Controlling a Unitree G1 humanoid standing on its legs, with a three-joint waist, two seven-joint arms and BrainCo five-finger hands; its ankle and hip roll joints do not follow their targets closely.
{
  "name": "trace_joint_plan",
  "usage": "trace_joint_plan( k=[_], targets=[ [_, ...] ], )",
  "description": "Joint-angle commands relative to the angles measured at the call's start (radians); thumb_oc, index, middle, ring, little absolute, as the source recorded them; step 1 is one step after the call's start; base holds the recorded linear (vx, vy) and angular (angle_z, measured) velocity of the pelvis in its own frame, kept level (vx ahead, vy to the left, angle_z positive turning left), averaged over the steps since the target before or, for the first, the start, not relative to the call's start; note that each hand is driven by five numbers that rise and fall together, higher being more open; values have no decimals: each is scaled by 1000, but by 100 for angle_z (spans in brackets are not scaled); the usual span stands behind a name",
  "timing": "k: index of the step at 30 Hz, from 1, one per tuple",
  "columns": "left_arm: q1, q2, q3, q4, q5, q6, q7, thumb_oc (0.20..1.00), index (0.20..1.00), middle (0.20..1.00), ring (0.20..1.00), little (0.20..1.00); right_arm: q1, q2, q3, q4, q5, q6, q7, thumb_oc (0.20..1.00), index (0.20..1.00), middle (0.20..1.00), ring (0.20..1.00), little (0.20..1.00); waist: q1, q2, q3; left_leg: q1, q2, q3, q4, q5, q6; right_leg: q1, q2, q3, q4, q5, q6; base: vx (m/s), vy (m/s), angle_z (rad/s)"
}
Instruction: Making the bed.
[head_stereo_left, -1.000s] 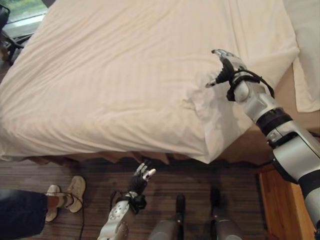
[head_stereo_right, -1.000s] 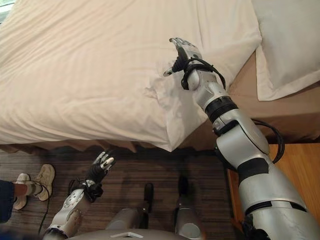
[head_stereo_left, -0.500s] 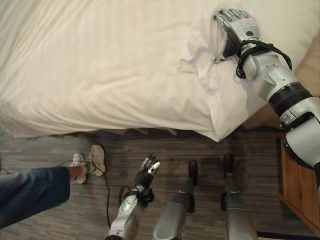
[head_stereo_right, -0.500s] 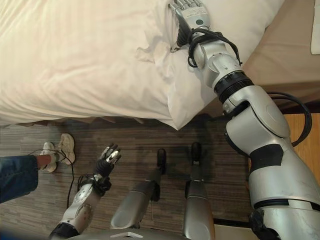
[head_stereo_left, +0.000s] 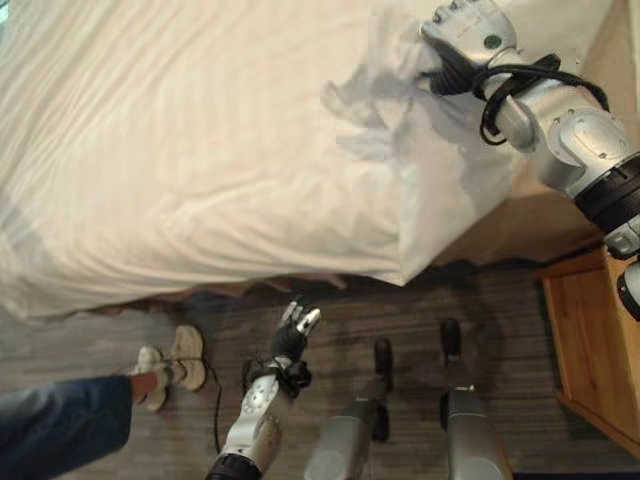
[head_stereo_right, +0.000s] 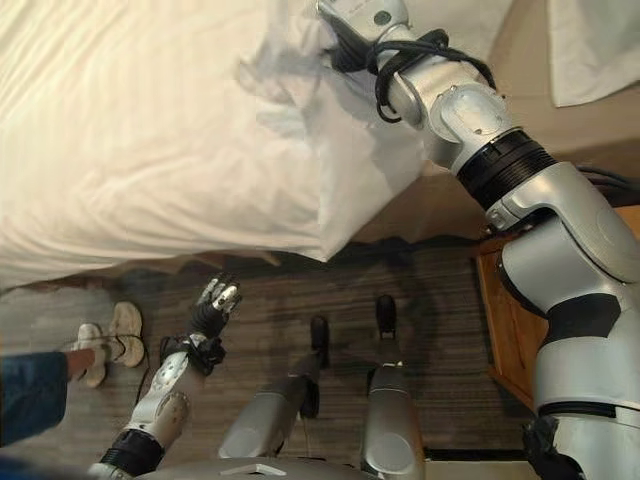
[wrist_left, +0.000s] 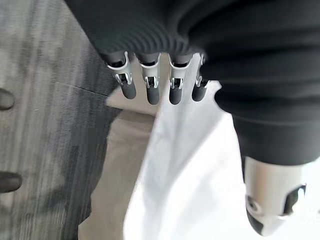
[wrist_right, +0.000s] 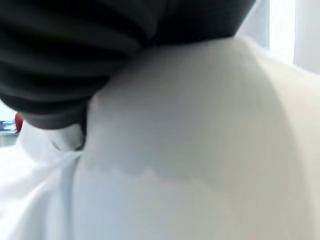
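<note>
Duvet (head_stereo_left: 200, 150) corner is bunched in the outstretched right hand (head_stereo_left: 462, 30), its fingers closing on the cloth; the left hand (head_stereo_left: 295, 330) hangs open.

Wide smooth duvet (head_stereo_left: 180, 150) lies open toward the bed's far edge; a nightstand (head_stereo_left: 595, 345) and a person's shoes (head_stereo_left: 170, 362) crowd the floor.

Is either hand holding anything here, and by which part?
The right hand lies on the white duvet near its bunched corner, fingers closing on the cloth and gripping it. The left hand hangs open over the floor, holding nothing.
</note>
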Motion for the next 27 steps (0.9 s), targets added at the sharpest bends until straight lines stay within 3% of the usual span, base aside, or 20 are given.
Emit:
trace_joint_plan(
  k=[1, 2, 4, 5, 8, 11, 13, 14, 15, 21, 27],
  targets=[
    [13, 19, -34, -25, -6, -24, 0, 1000, 1000, 1000, 1000, 1000, 26, -12, -126, -49, 109, -2, -146, 200, 200, 200, 200, 200, -17, -17, -19, 5, -18, 37, 6, 9, -40, -21, -57, 103, 97, -87, 82, 17, 94, -18],
    [13, 16, -25, -30, -3, -24, -2, 1000, 1000, 1000, 1000, 1000, 127, -54, -227, -138, 130, -11, -183, 200, 200, 200, 200, 200, -38, -11, -22, 14, -18, 46, 6, 2, -35, -11, -59, 109, 88, -83, 87, 22, 71, -11],
    [16, 20, -27, -33, 3, -23, -6, 1000, 1000, 1000, 1000, 1000, 193, -77, -286, -189, 126, -10, -193, 200, 200, 200, 200, 200, -44, -13, -26, 23, -19, 50, 6, -3, -32, -4, -59, 113, 82, -82, 88, 21, 48, -21],
    [19, 11, -19, -43, 13, -23, -10, 1000, 1000, 1000, 1000, 1000, 356, -94, -425, -266, 144, -23, -244, 200, 200, 200, 200, 200, -72, 0, -26, 36, -20, 62, 6, -12, -25, 3, -60, 120, 82, -82, 92, 32, 55, -42],
    [23, 3, -34, -39, 31, -21, -21, 1000, 1000, 1000, 1000, 1000, 593, -67, -577, -305, 127, -34, -277, 200, 200, 200, 200, 200, -89, 9, -32, 53, -24, 69, 6, -19, -16, 15, -64, 128, 85, -88, 95, 24, 51, -13],
    [27, -12, -47, -22, 42, -21, -33, 1000, 1000, 1000, 1000, 1000, 778, -18, -636, -258, 133, -41, -283, 200, 200, 200, 200, 200, -111, 26, -33, 60, -31, 78, 6, -20, -13, 14, -68, 139, 91, -91, 98, -3, 20, -21],
    [30, -14, -51, -18, 44, -20, -37, 1000, 1000, 1000, 1000, 1000, 797, -13, -632, -238, 123, -38, -280, 200, 200, 200, 200, 200, -111, 32, -34, 62, -33, 79, 6, -20, -13, 15, -70, 141, 89, -91, 97, -5, 1, -12],
    [30, -15, -59, -18, 48, -22, -39, 1000, 1000, 1000, 1000, 1000, 808, -3, -620, -199, 123, -36, -277, 492, 492, 492, 492, 492, -114, 38, -35, 63, -36, 81, 6, -19, -13, 18, -74, 140, 85, -88, 99, 0, 0, 0],
    [22, -18, -71, -8, 63, -24, -41, 1000, 1000, 1000, 1000, 1000, 817, 19, -585, -133, 137, -38, -249, 1000, 1000, 1000, 1000, 1000, -122, 47, -38, 64, -38, 87, 6, -18, -14, 20, -77, 141, 81, -86, 99, 0, 0, 0],
    [25, -36, -63, 0, 57, -25, -39, 1000, 1000, 1000, 1000, 1000, 896, 52, -574, -80, 170, -39, -199, 1000, 1000, 1000, 1000, 1000, -147, 57, -49, 80, -37, 102, 6, -23, -14, 36, -75, 147, 70, -84, 97, 8, -14, -1],
    [36, -38, -62, 7, 60, -22, -49, 1000, 1000, 1000, 1000, 1000, 954, 26, -609, -81, 163, -39, -193, 1000, 1000, 1000, 1000, 1000, -164, 65, -63, 91, -38, 107, 6, -28, -12, 49, -78, 149, 56, -81, 100, 1, -2, -1]
  ],
)
